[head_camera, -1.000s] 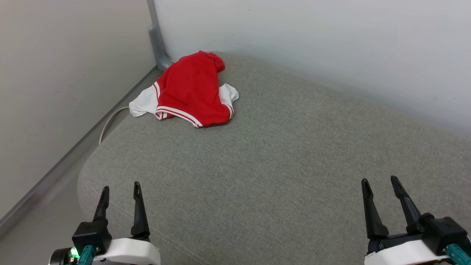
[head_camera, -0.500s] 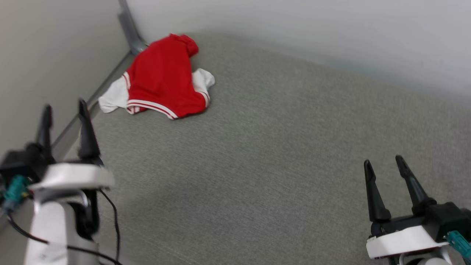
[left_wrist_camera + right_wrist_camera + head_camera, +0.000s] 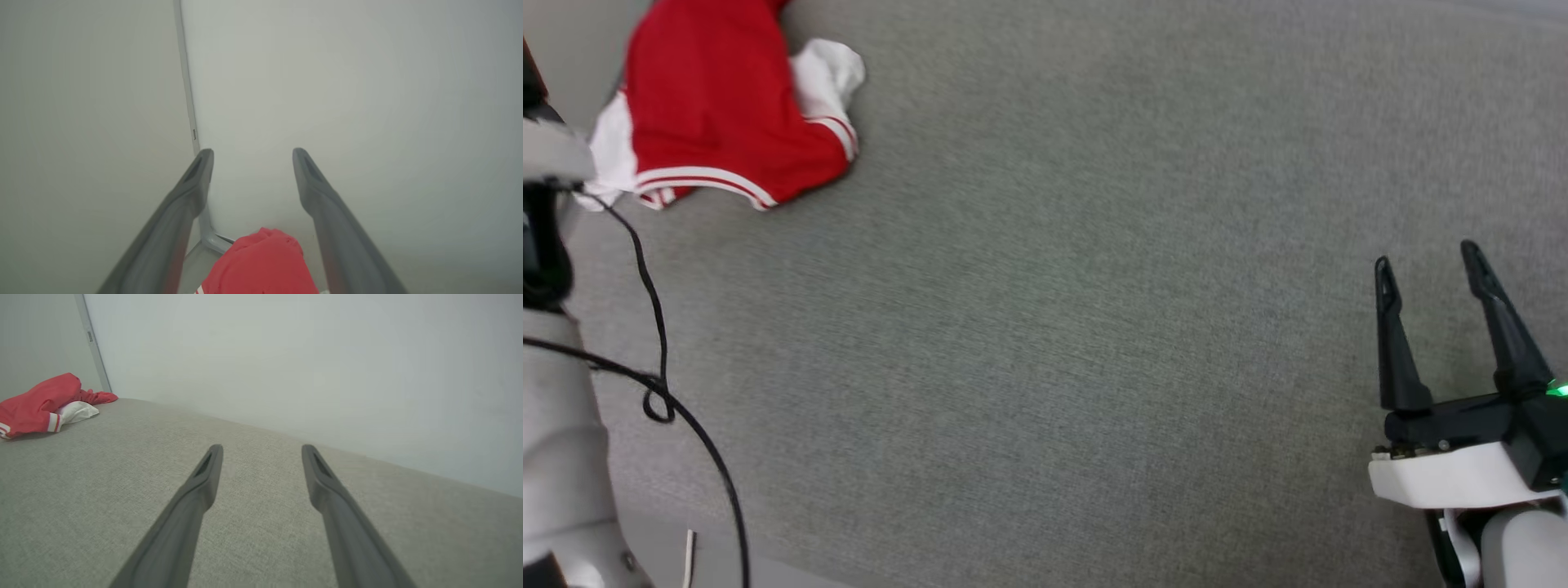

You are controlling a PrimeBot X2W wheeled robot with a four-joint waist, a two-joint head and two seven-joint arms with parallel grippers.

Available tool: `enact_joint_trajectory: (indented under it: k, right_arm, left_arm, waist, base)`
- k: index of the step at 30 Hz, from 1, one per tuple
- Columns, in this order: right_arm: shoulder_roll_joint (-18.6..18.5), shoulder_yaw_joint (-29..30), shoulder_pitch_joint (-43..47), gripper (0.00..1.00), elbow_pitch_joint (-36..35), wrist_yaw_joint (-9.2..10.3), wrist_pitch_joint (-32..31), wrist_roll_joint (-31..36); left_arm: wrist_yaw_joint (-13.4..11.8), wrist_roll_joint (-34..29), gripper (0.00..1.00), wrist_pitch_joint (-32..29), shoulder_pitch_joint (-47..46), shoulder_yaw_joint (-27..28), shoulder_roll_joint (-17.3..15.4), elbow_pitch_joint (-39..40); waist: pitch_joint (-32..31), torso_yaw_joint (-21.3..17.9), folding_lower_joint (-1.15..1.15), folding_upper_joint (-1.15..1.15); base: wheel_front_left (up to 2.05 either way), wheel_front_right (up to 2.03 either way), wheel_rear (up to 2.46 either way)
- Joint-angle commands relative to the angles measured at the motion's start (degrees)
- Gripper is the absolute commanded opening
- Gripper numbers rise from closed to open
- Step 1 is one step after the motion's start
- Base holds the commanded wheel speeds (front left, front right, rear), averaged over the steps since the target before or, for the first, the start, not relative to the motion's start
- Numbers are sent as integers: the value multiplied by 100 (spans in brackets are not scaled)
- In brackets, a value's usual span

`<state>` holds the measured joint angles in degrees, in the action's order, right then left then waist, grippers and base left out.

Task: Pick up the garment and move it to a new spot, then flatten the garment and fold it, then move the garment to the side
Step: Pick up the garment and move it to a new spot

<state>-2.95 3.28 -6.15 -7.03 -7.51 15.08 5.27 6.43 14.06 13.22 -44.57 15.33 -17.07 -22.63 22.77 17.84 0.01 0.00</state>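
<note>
**Two open grippers, no grasp yet**

Nearest us, our right gripper (image 3: 1424, 255) hovers over the grey cushion (image 3: 1054, 286), fingers spread wide and holding nothing. Our left gripper (image 3: 253, 153) is likewise wide open and empty, aimed at the wall (image 3: 367, 81), with red cloth low between its fingers. Farther off, the garment (image 3: 711, 106) lies crumpled at the cushion's far left corner, white sleeves poking out. We judge the pickup is in hand: next, the left gripper must tip down and pinch a fold.
</note>
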Motion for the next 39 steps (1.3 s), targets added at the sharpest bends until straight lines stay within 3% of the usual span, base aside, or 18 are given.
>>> enact_joint_trajectory:
  k: [1, 8, 20, 26, 31, 32, 33, 39]
  right_arm:
    - [-53, 48, -126, 100, -107, 4, 14, 46]
    - [-235, 131, -259, 100, -400, 4, 14, 128]
    - [-317, 190, -352, 100, -676, 4, 14, 184]
    - [-304, 204, -380, 100, -685, 4, 12, 185]
    - [-279, 177, -431, 100, -646, 4, 11, 165]
    - [-280, 180, -436, 100, -631, 5, 11, 152]
    - [-282, 185, -428, 100, -615, 5, 11, 147]
    - [-247, 215, -337, 100, -552, 4, 13, 90]
  left_arm:
    - [39, 144, 100, -127, -338, -31, -119, -226]
    - [87, 767, 100, -1260, -1182, -246, -643, -1324]
    - [95, 2673, 100, -4548, -1430, -1338, -1389, -2239]
    - [95, 3161, 100, -5533, -1218, -1798, -1507, -2303]
    - [96, 3414, 100, -5602, -1053, -2018, -1393, -2516]
    - [96, 3428, 37, -5581, -1033, -2087, -1391, -2533]
    - [96, 3436, 0, -5538, -1024, -2148, -1397, -2546]
    - [95, 3370, 0, -4887, -1187, -2514, -1724, -2254]
  waist:
    - [540, -270, -1, 0]
    - [1032, -387, -1, 0]
    - [1508, -588, -1, 0]
    - [1662, -644, -1, 0]
    - [1720, -715, -1, 0]
    - [1712, -726, -1, 0]
    - [1696, -732, -1, 0]
    - [1374, -669, -1, 0]
  base:
    - [0, 0, 0]
    - [0, 0, 0]
    - [0, 0, 0]
    - [0, 0, 0]
    - [0, 0, 0]
    - [0, 0, 0]
    - [0, 0, 0]
    - [0, 0, 0]
